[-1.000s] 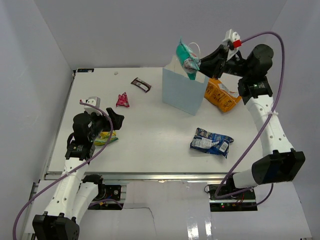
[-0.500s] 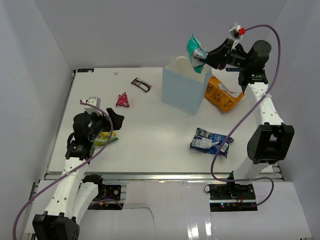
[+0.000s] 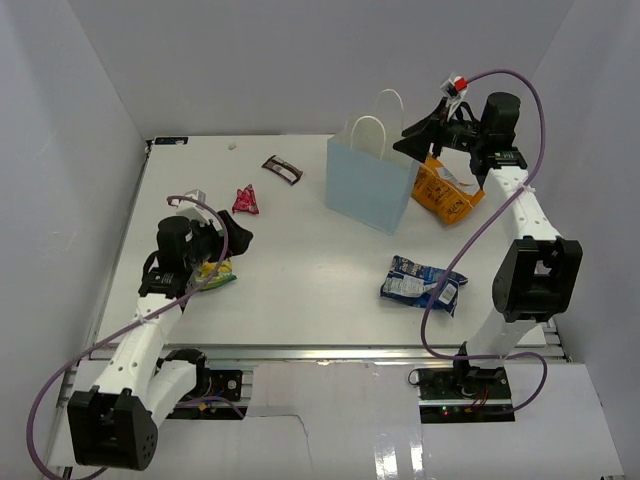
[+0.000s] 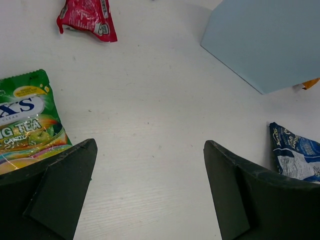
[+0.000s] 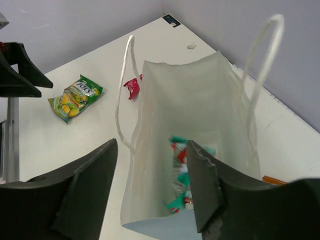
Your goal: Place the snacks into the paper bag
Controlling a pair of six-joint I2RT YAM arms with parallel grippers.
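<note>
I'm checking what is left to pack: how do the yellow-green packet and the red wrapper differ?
The yellow-green packet is bigger and flat; the red wrapper is small and crumpled. The packet lies beside the open left gripper; the wrapper lies farther away. Both rest on the table, outside the paper bag.

Yellow-green packet point(image 4: 27, 122): cropped print reads "XS" on a white band, with "NG TEA" beneath it. Blue-white bag point(image 4: 295, 160): print too small to read.
</note>
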